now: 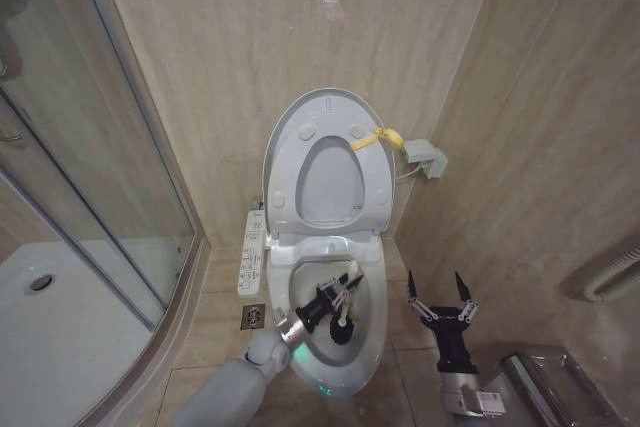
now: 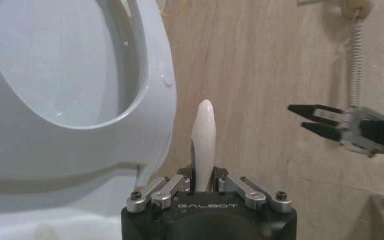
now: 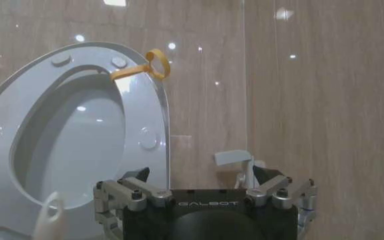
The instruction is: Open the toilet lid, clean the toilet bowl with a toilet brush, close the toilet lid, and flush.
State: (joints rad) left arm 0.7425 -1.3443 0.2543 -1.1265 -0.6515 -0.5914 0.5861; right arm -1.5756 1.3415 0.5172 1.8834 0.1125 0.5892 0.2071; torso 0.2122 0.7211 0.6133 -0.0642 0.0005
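Inside the toilet bowl (image 1: 372, 342), my left gripper (image 1: 342, 299) clenched the toilet brush (image 1: 341, 327), bristles low down. The toilet lid (image 1: 330, 117) stood upright against the wall. My right gripper (image 1: 440, 295) hung released beside the bowl, with free floor around it.

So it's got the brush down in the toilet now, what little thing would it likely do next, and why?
Probably sweep the brush around the bowl. The left gripper is shut on its handle, the bristle head sits low inside, and the lid stands open against the wall. The right gripper waits open beside the bowl.
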